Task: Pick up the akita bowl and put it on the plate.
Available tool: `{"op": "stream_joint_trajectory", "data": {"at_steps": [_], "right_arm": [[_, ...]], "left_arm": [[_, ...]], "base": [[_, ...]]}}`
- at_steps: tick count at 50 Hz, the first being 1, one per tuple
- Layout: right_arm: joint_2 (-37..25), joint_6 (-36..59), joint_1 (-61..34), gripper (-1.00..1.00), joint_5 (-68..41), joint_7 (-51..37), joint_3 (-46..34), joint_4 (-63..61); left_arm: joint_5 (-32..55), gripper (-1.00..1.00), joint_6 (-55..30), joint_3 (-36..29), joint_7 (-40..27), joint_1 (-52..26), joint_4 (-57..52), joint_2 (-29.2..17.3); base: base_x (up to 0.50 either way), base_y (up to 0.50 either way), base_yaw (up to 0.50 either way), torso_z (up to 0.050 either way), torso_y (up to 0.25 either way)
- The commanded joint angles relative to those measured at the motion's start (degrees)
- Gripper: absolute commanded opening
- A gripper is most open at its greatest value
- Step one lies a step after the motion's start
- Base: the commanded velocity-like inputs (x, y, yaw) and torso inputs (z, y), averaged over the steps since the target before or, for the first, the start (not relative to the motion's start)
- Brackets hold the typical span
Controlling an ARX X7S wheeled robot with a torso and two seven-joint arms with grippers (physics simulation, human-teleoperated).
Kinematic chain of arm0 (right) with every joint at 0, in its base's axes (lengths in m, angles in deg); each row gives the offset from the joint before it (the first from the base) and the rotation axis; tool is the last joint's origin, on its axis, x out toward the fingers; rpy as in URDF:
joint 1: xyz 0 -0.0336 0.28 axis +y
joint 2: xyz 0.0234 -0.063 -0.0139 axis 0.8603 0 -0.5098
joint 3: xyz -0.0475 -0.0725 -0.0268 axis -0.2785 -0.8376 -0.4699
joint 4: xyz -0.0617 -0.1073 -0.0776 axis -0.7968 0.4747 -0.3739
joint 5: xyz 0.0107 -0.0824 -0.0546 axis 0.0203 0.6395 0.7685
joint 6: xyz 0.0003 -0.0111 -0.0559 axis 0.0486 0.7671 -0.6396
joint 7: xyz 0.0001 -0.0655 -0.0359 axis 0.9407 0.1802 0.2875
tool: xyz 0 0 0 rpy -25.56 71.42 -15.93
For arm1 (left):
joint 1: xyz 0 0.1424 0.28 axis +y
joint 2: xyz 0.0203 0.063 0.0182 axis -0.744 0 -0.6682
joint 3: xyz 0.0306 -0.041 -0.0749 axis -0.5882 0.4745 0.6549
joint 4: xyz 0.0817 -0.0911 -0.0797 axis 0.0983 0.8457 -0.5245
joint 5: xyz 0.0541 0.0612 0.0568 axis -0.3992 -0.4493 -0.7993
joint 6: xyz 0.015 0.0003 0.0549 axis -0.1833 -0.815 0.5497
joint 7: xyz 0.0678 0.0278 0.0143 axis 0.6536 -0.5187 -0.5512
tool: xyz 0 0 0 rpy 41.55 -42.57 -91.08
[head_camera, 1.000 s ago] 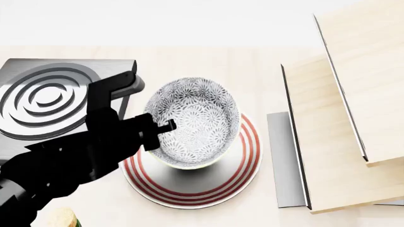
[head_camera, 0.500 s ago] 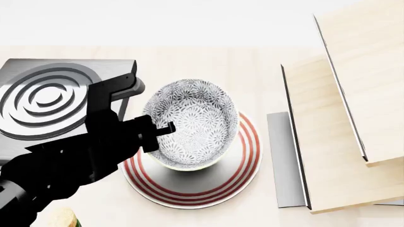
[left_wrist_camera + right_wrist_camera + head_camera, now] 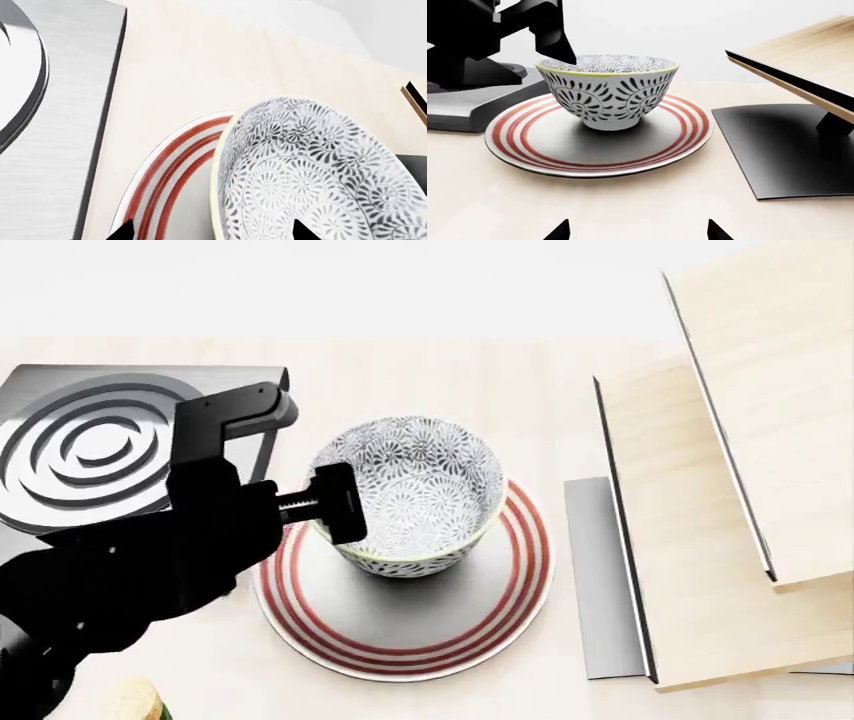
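Note:
The akita bowl (image 3: 420,495), white with dense grey-black flowers, stands upright on the plate (image 3: 400,640), a flat white disc with red rings. In the left wrist view the bowl (image 3: 307,170) fills the lower right of the frame over the plate (image 3: 160,185). My left gripper (image 3: 213,232) is open, its two tips wide apart on either side of the bowl's near wall. In the head view one left finger (image 3: 340,505) sits just outside the bowl's left rim. The right gripper (image 3: 638,232) is open over bare table, short of the plate (image 3: 514,145) and bowl (image 3: 607,95).
A dark grey square burner (image 3: 94,440) with raised rings sits left of the plate, behind my left arm. Slanted wooden boards (image 3: 747,490) on a grey base (image 3: 601,580) stand at the right. A pale round object (image 3: 134,702) lies at the near left edge.
The bowl was tilted in the left gripper above the plate; now it stands upright on it. The left gripper has opened and drawn back slightly to the left.

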Motion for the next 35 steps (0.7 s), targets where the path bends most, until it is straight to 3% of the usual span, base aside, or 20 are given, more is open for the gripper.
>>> {"op": "stream_joint_trajectory", "data": {"at_steps": [1, 26, 35], "right_arm": [[0.24, 0.77, -0.09, 1.00, -0.04, -0.13, -0.39, 1.90], [-0.20, 1.28, 0.02, 1.00, -0.01, -0.80, -0.55, 0.84], [-1.25, 2.17, 0.44, 1.00, -0.16, -1.71, -0.14, -1.84]], "left_arm": [[-0.81, 1.00, -0.42, -0.60, -7.66, -1.89, -12.89, -7.10], [-7.60, 1.00, 2.91, 2.52, -28.71, -11.43, -59.36, -36.58], [-11.91, 1.00, 6.71, 4.30, -34.21, -11.48, -74.20, -46.58]], "base": [[0.00, 0.00, 0.00, 0.000, 0.000], [0.00, 0.00, 0.00, -0.001, -0.001], [0.00, 0.00, 0.00, 0.000, -0.001]]}}
